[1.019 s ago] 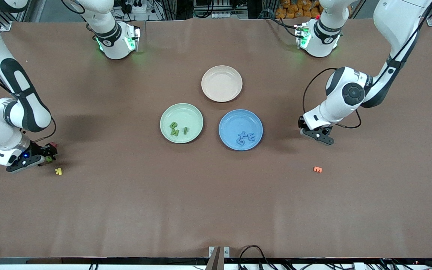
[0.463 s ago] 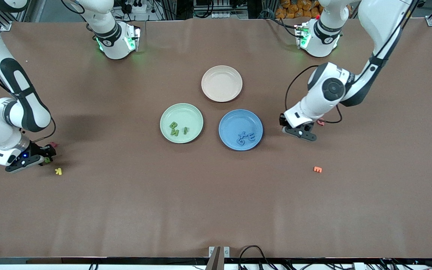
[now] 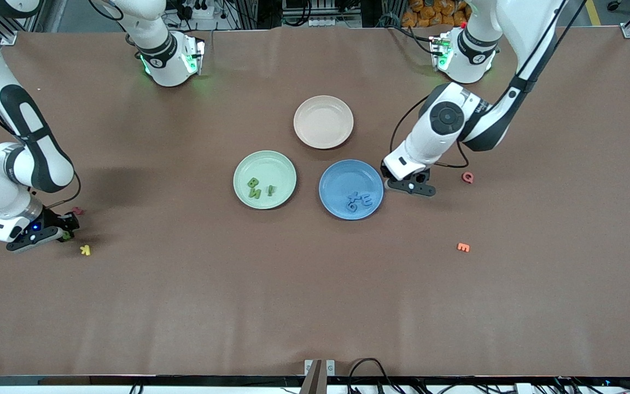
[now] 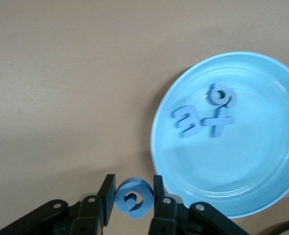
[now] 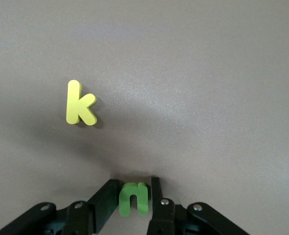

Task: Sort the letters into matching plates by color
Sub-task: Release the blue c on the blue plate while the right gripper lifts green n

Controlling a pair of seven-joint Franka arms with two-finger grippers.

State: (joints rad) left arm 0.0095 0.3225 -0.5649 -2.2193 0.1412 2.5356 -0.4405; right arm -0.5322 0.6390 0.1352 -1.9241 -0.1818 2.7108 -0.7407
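The pale green plate (image 3: pixel 278 162) holds three green letters (image 3: pixel 260 187). Beside it, the blue plate (image 3: pixel 342 175) holds three blue letters (image 3: pixel 360 200); the left wrist view also shows this blue plate (image 4: pixel 242 171). My left gripper (image 3: pixel 409 186) hangs over the table just off the blue plate's rim, toward the left arm's end. In the left wrist view the left gripper (image 4: pixel 133 178) is shut on a round blue letter (image 4: pixel 135 184). Down at the table near the right arm's end, my right gripper (image 3: pixel 47 234) (image 5: pixel 135 181) is shut on a green letter n (image 5: pixel 134 190).
A pale beige plate (image 3: pixel 323 121) sits farther from the front camera than the other two. A yellow k (image 3: pixel 85 250) (image 5: pixel 79 104) and a pink letter (image 3: pixel 77 210) lie by the right gripper. A red letter (image 3: pixel 467 177) and an orange letter (image 3: pixel 463 247) lie toward the left arm's end.
The left arm has carried the blue letter toward the blue plate, uncovering the red letter. The right gripper's fingers have closed onto the green n.
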